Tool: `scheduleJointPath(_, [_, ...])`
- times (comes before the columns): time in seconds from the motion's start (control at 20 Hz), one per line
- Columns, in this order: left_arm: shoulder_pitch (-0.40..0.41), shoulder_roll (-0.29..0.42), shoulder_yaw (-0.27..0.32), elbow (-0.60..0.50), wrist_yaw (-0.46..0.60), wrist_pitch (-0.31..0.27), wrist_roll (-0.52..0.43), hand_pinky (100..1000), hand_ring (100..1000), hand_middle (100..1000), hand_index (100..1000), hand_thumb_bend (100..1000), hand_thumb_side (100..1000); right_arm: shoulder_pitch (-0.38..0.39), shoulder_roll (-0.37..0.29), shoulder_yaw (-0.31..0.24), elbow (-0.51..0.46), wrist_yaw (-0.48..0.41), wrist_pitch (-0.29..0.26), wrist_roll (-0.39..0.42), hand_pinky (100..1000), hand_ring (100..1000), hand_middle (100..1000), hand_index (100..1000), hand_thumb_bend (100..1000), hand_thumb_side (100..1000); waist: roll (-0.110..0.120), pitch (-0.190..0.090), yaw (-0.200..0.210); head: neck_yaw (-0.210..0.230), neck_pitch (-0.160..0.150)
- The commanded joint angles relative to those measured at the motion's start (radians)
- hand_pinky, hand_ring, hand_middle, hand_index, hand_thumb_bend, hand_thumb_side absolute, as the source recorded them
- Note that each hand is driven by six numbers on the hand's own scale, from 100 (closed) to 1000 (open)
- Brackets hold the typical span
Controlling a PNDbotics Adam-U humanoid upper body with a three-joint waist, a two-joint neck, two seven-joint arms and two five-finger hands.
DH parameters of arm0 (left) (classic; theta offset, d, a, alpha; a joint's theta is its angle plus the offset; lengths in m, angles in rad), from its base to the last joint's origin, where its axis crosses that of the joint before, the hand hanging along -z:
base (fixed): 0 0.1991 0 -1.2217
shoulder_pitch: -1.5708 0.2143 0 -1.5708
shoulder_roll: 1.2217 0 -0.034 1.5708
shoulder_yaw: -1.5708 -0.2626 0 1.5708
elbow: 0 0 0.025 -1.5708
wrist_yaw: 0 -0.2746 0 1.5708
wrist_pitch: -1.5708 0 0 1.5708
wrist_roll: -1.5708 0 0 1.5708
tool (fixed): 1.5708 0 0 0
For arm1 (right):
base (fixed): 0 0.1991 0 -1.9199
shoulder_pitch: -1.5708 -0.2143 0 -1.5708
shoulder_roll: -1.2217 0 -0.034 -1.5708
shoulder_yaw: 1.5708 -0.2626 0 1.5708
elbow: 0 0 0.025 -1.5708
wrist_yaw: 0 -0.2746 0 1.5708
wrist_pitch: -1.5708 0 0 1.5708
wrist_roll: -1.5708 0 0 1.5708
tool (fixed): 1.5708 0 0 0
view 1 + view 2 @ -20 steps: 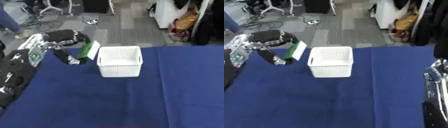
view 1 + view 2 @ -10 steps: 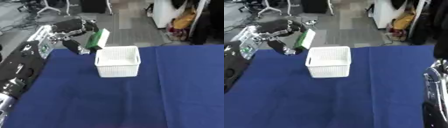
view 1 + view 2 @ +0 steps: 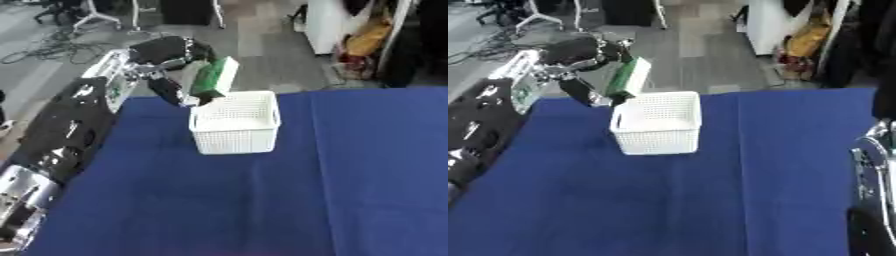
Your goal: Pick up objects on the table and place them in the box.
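Observation:
A white mesh box [image 3: 234, 122] stands on the blue table [image 3: 289, 200] at its far left part. My left hand [image 3: 171, 55] is raised above the box's far left corner, shut on a green and white carton [image 3: 215, 76]. The carton hangs tilted, its lower end just over the box's rim. Of my right arm [image 3: 874, 200] the silver and black forearm shows at the right edge of the right eye view; the hand itself partly shows there, pointing up.
My left arm [image 3: 70, 125] runs along the table's left edge. Beyond the far edge lie grey floor, cables and chair legs. The blue cloth spreads wide to the right of and in front of the box.
My left hand has carried the green carton rightward, from beyond the box's left side to just above its far left corner. The view has also shifted slightly.

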Motion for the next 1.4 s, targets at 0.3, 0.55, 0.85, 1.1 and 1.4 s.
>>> scheduleJointPath(0.3, [-0.043, -0.015, 0.031, 0.048, -0.096, 0.014, 0.115, 113, 135, 147, 355, 100, 720, -0.03, 0.02, 0.01, -0.015, -0.009, 0.009, 0.011, 169, 202, 188, 376, 295, 969, 0.001, -0.003, -0.022, 0.032, -0.013])
scheduleJointPath(0.55, [-0.033, -0.022, 0.043, 0.069, -0.192, 0.032, 0.216, 138, 148, 151, 360, 100, 710, -0.038, 0.032, 0.016, -0.015, -0.016, 0.013, 0.019, 168, 201, 187, 376, 281, 984, 0.002, 0.006, -0.04, 0.054, -0.026])
scheduleJointPath(0.85, [-0.032, -0.025, 0.054, 0.103, -0.328, 0.064, 0.327, 222, 178, 164, 358, 100, 671, -0.045, 0.04, 0.017, -0.015, -0.02, 0.015, 0.025, 169, 201, 187, 376, 281, 978, 0.002, 0.013, -0.052, 0.066, -0.033])
scheduleJointPath(1.1, [-0.039, -0.025, 0.054, 0.095, -0.491, 0.128, 0.47, 279, 194, 180, 356, 130, 617, -0.046, 0.043, 0.018, -0.015, -0.022, 0.016, 0.027, 169, 202, 188, 376, 282, 974, 0.003, 0.014, -0.055, 0.071, -0.035])
scheduleJointPath(1.4, [-0.047, -0.034, 0.058, 0.127, -0.667, 0.194, 0.588, 331, 216, 201, 372, 181, 575, -0.048, 0.047, 0.02, -0.015, -0.023, 0.014, 0.029, 170, 202, 188, 376, 284, 974, 0.003, 0.015, -0.058, 0.08, -0.038])
